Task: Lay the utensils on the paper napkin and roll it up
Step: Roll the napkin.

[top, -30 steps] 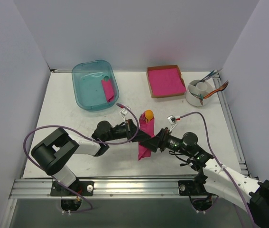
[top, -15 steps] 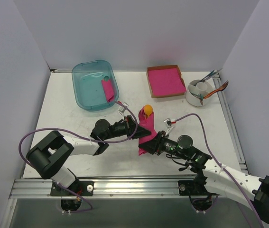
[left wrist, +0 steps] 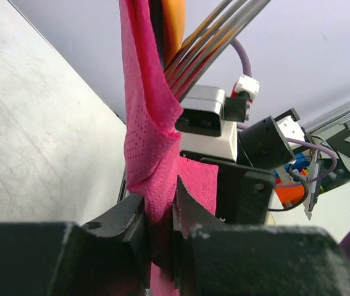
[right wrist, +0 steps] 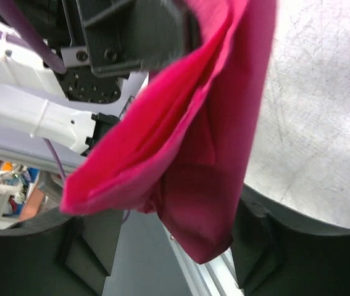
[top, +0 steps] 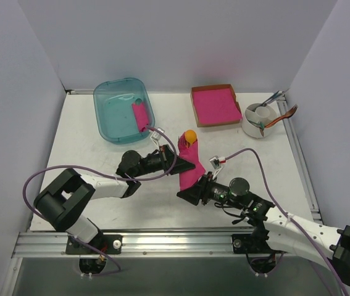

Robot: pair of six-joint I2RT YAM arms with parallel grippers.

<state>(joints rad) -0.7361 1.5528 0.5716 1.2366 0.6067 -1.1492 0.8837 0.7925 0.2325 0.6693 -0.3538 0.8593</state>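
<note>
The magenta paper napkin (top: 191,168) is rolled around the utensils and held off the table, tilted. The orange spoon's round bowl (top: 189,135) sticks out of its far end. In the left wrist view the silver fork tines (left wrist: 219,29) and the orange spoon handle (left wrist: 175,24) emerge from the napkin (left wrist: 149,129). My left gripper (top: 176,163) (left wrist: 160,206) is shut on the middle of the roll. My right gripper (top: 191,192) (right wrist: 175,216) sits at the roll's lower end (right wrist: 205,185), fingers (right wrist: 256,237) apart on either side of it.
A teal bin (top: 116,114) at the back left holds another pink roll (top: 141,116). A cardboard box of pink sheets (top: 215,105) and a white cup (top: 258,126) with cutlery stand at the back right. White walls close three sides.
The roll has been lifted and moved towards the back, spoon bowl higher. My right gripper slid along it to the lower end; its jaws narrowed. The left grip stays.
</note>
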